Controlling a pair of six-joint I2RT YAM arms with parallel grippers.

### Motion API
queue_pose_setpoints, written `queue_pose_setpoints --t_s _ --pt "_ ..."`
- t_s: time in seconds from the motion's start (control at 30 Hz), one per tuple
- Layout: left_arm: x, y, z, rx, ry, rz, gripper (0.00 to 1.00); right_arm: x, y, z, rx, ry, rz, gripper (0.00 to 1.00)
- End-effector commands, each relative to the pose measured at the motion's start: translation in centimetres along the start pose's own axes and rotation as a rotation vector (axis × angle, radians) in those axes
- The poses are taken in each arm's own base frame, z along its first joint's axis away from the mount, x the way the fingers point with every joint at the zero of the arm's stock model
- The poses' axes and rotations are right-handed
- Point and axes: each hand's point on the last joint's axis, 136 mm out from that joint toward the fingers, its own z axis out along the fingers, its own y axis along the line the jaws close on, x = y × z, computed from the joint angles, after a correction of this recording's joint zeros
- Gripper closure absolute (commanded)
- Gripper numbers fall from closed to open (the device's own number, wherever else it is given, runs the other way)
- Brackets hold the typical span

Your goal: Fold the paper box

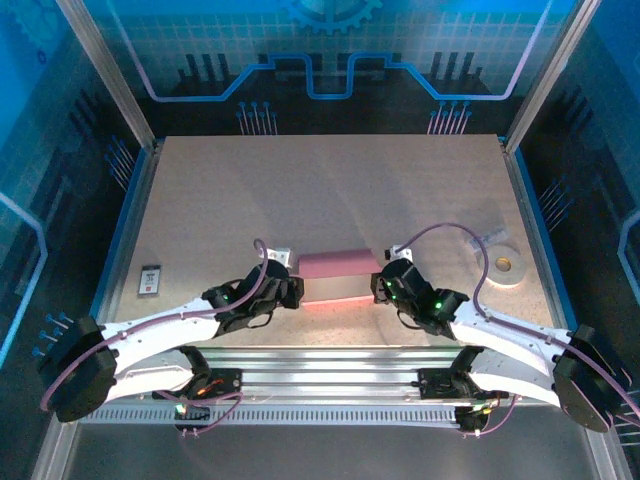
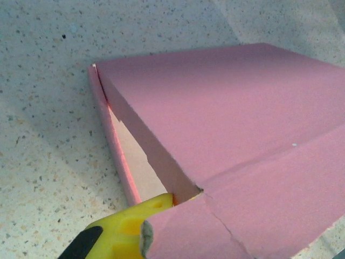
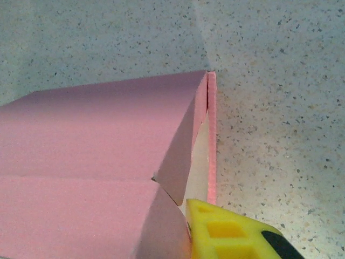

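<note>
The pink paper box (image 1: 338, 264) lies as a low, long shape at the near middle of the table, and its near side glows red. My left gripper (image 1: 292, 290) is at its left end. Close up, a pink end flap (image 2: 188, 232) runs into the jaws against the yellow finger (image 2: 121, 229), and the pale inner face (image 2: 141, 172) shows in the open end. My right gripper (image 1: 380, 285) is at the right end. There a flap (image 3: 170, 226) lies against the yellow finger (image 3: 232, 232); cardboard hides the other finger.
A white tape roll (image 1: 505, 265) lies on the table to the right of the box. A small dark card (image 1: 150, 280) sits near the left edge. The aluminium rail (image 1: 330, 365) runs along the near edge. The speckled tabletop (image 1: 330, 190) stretches behind the box.
</note>
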Motion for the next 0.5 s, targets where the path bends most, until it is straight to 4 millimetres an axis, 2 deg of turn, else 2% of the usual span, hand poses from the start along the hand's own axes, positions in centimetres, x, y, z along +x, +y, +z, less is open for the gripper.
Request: queue_pose_setpoints --t_s 0.0,0.2,0.33,0.47 --pt "1.4 1.1 0.0 -0.029 0.026 -0.03 0.87 0.8 -0.2 -0.1 0.001 0.008 0.013 0.81" --pt "3.0 2.1 -0.3 -0.061 0.086 -0.064 0.81 2.0 -0.8 0.0 0.01 0.042 0.002 0.78" --pt "3.5 2.2 -1.5 -0.05 0.115 -0.071 0.72 2.4 -1.1 -0.6 0.007 0.055 -0.018 0.66" --pt "3.3 2.2 -3.6 -0.039 0.111 -0.08 0.64 2.3 -1.5 -2.0 0.002 0.055 -0.048 0.56"
